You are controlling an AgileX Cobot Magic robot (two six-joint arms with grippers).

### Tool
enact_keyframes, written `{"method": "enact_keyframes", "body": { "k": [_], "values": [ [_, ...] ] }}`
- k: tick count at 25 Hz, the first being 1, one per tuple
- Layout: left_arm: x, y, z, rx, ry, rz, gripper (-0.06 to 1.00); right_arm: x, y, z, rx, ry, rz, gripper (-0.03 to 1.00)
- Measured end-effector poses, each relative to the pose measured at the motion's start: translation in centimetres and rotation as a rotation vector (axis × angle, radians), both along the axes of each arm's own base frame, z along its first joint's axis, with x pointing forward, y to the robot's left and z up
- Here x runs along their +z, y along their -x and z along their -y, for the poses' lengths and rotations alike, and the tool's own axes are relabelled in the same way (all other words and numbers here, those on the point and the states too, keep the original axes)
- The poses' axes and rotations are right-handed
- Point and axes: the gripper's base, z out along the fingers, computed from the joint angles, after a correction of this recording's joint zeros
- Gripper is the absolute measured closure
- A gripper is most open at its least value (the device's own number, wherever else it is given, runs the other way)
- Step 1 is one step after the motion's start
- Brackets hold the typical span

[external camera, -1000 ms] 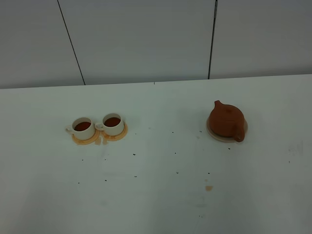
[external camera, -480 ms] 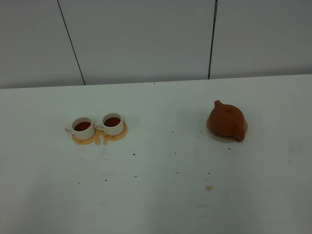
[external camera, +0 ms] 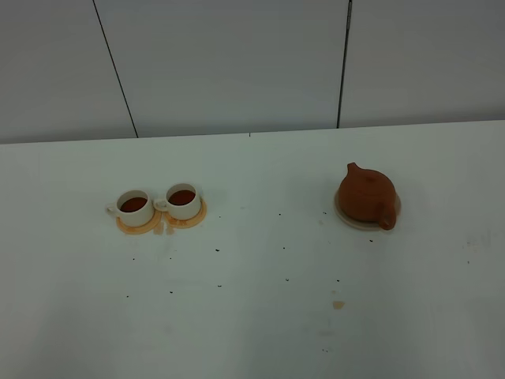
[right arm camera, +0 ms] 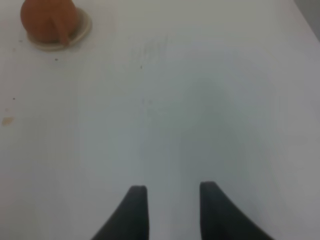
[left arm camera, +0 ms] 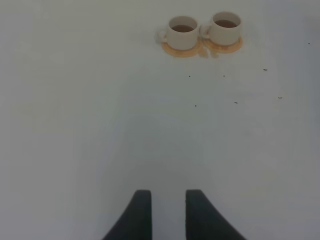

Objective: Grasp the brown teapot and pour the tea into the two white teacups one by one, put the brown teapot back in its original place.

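The brown teapot (external camera: 367, 196) sits upright on its pale saucer (external camera: 347, 219), the original place, at the right of the table, with nothing touching it. The two white teacups (external camera: 134, 207) (external camera: 183, 200) stand side by side on orange coasters (external camera: 144, 228) at the left, each holding dark tea. Neither gripper shows in the exterior high view. In the left wrist view my left gripper (left arm camera: 167, 210) is open and empty, well short of the teacups (left arm camera: 182, 32) (left arm camera: 226, 28). My right gripper (right arm camera: 172, 207) is open and empty over bare table, far from the teapot (right arm camera: 47, 17).
The white table (external camera: 252, 316) carries small dark specks and a tan tea stain (external camera: 338, 304) in front of the teapot. Tea has spilled onto the coasters between the cups. A grey panelled wall (external camera: 237, 63) rises behind the table's back edge.
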Motion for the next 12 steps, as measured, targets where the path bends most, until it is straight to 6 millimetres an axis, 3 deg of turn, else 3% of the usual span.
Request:
{"method": "enact_keyframes", "body": {
  "k": [12],
  "values": [
    [0.0,0.0,0.0,0.0,0.0,0.0,0.7,-0.05,0.03,-0.24,0.005,-0.042,-0.006,0.72]
  ]
}}
